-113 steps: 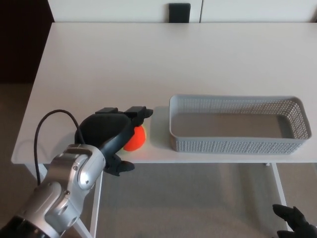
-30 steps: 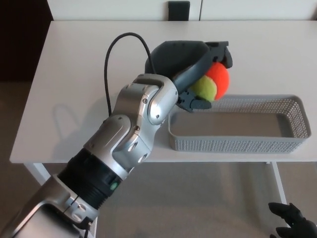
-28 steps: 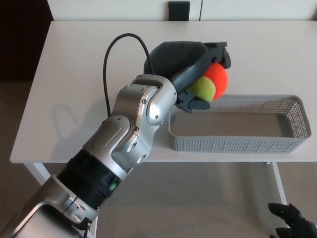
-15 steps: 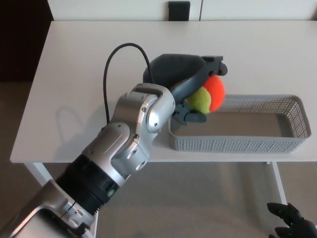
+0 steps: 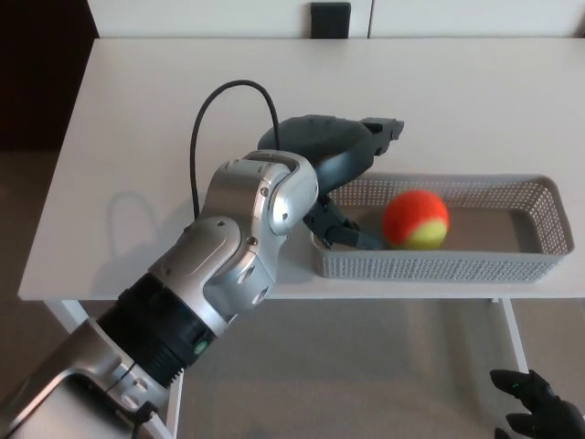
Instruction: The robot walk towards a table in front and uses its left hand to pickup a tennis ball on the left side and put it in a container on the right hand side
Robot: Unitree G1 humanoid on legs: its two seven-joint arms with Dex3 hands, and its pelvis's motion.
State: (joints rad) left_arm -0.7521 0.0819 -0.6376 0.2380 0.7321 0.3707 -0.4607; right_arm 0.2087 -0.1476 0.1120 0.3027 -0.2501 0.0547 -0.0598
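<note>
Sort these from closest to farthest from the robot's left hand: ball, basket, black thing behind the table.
1. Basket: its left end, under the left hand.
2. Ball: in the basket, to the right.
3. Black thing: at the table's far edge.

Looking down on a white table [image 5: 137, 110]. On its near right part, a grey perforated container [image 5: 475, 266], long side running left to right. Inside, around the middle and close to the near wall, an orange-and-yellow tennis ball [image 5: 416, 219], touching no hand. Over the container's left end, the left hand [image 5: 334, 160], holding nothing, fingers [image 5: 382, 129] reaching right, thumb [image 5: 345, 234] dipping inside. Above the silver forearm [image 5: 247, 238], a looping black cable [image 5: 212, 101]. At the near right corner, the right hand [image 5: 537, 413], only partly seen.
</note>
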